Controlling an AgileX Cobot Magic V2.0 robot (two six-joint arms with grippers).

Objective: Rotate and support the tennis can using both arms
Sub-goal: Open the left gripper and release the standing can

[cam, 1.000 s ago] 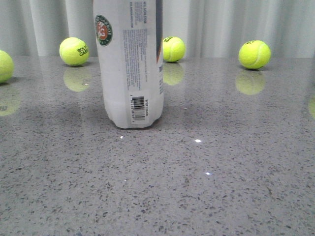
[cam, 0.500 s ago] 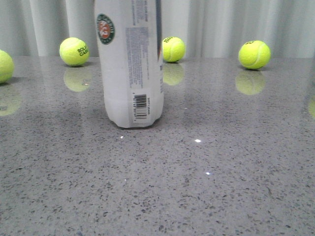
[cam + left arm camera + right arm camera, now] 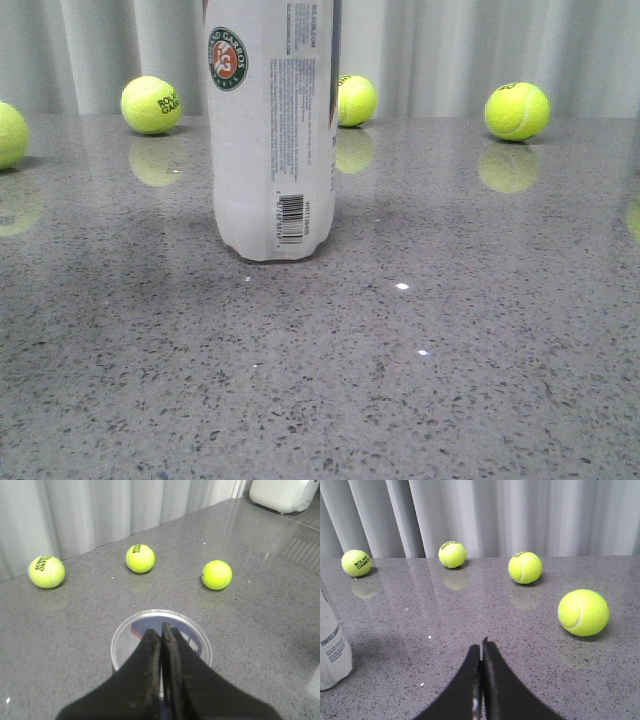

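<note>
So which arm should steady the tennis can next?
Probably the left: its shut claw sits over the tennis can's closed lid. The right claw, also shut, is off to the side, above bare table.

tennis can (image 3: pixel 270 150): white, navy text | balls (image 3: pixel 517 110): yellow-green | table (image 3: pixel 450 380): grey speckled

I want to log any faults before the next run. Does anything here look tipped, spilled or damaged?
Nothing stands out. The tennis can stands upright on the table, closed at the top with its lid in view, and the tennis balls lie loose behind it. Both pincers, left and right, are shut.
</note>
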